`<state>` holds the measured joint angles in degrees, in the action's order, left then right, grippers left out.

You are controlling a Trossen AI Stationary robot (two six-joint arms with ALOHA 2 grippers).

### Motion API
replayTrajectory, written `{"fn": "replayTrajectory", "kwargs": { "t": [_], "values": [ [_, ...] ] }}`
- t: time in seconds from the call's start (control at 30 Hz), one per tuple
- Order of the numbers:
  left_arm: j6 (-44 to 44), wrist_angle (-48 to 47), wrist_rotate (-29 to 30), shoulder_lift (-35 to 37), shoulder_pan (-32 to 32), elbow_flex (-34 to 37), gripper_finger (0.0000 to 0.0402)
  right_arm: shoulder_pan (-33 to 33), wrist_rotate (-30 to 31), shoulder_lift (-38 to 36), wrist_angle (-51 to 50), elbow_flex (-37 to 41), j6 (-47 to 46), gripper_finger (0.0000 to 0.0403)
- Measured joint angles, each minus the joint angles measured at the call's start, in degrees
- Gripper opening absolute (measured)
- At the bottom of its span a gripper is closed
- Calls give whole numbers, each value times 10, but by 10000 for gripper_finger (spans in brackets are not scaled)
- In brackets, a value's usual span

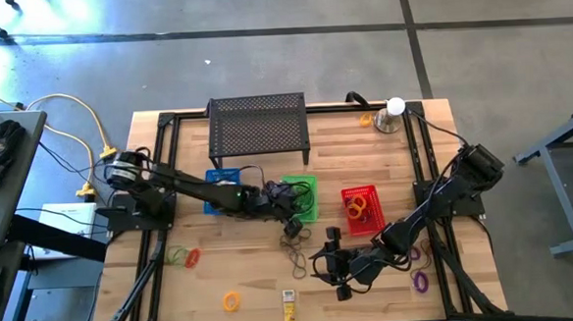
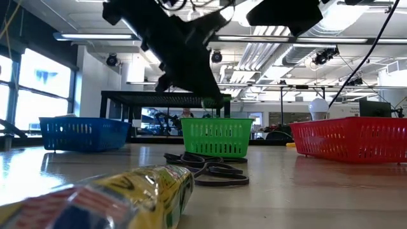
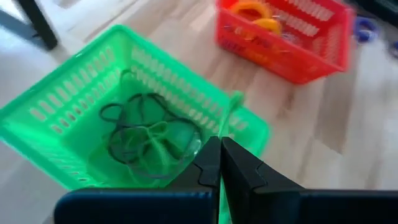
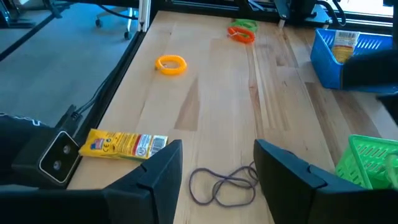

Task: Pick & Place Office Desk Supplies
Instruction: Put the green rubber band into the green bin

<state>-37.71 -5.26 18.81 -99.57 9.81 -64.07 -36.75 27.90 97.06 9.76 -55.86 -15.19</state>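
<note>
Room: a workshop hall with a concrete floor and bright ceiling lights lay beyond the bench.
Tabletop (image 1: 253, 280): pale wood planks carried three baskets in a row mid-table, likely as sorting bins by kind.
Black mesh rack (image 1: 258, 129): stood at the far edge, behind the baskets.
Green basket (image 3: 74, 118): held thin dark and green loops, judged already sorted there.
Red basket (image 3: 292, 37): right of the green one, held orange rings.
Blue basket (image 4: 348, 56): left of the green one; only the right wrist view showed a yellow packet inside it.
Left gripper (image 3: 219, 163): hung over the green basket's rim, fingers pressed together on a thin green loop (image 3: 231, 107), apparently to drop it in; its own wrist view and the low view showed that strand.
Right gripper (image 4: 217, 171): hung low at the near right, fingers spread and empty, aimed at the dark loops (image 4: 224, 185) lying loose.
Loose supplies: yellow packet (image 4: 124, 145), yellow ring (image 4: 171, 64) and green-orange loops (image 4: 241, 31) lay scattered near and left, unsorted.
</note>
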Motion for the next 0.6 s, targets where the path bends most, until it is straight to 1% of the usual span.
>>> {"fn": "replayTrajectory", "kwargs": {
  "t": [0.23, 0.4, 0.6],
  "values": [
    [-16, -2, 10, -13, -12, 0, 1, 0, -1, 0, 0, 0, -2, 188],
    [-18, -3, 9, -13, -9, 0, 3, 0, -21, 0, 0, 0, -2, 188],
    [-18, -3, 9, -12, -7, 0, 41, 0, -29, 0, 0, 0, -2, 188]
  ]
}}
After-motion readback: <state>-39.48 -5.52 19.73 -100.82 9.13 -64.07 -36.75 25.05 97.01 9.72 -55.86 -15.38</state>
